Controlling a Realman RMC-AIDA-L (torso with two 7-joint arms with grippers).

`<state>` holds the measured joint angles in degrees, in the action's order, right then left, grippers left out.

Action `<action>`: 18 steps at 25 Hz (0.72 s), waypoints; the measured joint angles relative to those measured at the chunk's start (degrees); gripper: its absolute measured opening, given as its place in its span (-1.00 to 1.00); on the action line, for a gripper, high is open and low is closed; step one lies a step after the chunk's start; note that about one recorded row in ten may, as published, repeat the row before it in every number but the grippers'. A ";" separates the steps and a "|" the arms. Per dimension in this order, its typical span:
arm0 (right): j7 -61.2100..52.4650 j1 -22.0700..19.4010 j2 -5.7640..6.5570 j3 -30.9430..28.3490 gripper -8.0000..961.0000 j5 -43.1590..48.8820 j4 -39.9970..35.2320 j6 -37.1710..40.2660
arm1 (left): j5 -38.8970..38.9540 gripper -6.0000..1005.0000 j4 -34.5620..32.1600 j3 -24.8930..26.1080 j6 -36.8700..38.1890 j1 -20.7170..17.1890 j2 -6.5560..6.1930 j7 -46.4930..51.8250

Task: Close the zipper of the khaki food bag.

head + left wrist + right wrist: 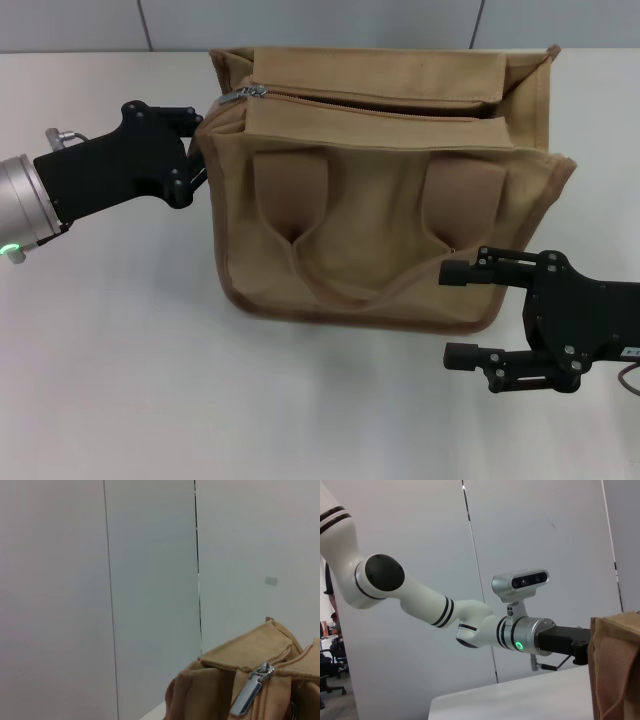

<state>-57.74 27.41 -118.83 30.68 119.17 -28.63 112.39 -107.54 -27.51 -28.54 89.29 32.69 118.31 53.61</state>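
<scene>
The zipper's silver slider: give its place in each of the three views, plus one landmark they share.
Head view: the slider sits at the bag top's left end, just beyond the left tool.
Left wrist view: it hangs low at the right of the picture, on the bag's top edge.
Right wrist view: not in it.
Shared landmark: the khaki food bag.

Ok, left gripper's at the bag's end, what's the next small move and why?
Probably close the left gripper on the fabric at the zipper's end. The zipper gapes open, the slider sits at that end of the khaki food bag, and the right gripper waits open by the opposite lower corner.
</scene>
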 joint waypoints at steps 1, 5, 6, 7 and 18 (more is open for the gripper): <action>0.00 0.00 0.00 0.00 0.63 0.01 0.02 0.01 | 0.01 -0.73 0.01 0.02 0.00 0.00 0.00 0.08; 0.00 0.01 0.00 0.00 0.63 0.01 0.06 0.02 | 0.49 -0.83 0.04 0.10 0.62 -0.03 -0.06 0.34; 0.00 0.01 0.00 -0.01 0.63 0.01 0.05 0.01 | 0.93 -0.86 0.04 0.12 1.26 -0.10 -0.14 0.38; 0.00 0.02 0.00 -0.05 0.63 -0.10 0.03 0.01 | 2.79 -0.88 0.06 0.15 3.57 -0.53 -0.46 0.60; 0.04 -0.07 0.00 -0.20 0.63 -4.89 0.13 0.86 | 7.02 -0.99 -0.75 0.02 11.90 -0.03 -0.59 2.08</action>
<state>-57.70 27.34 -118.83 30.48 114.28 -28.50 113.25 -100.52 -28.26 -28.52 101.19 32.66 117.73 55.69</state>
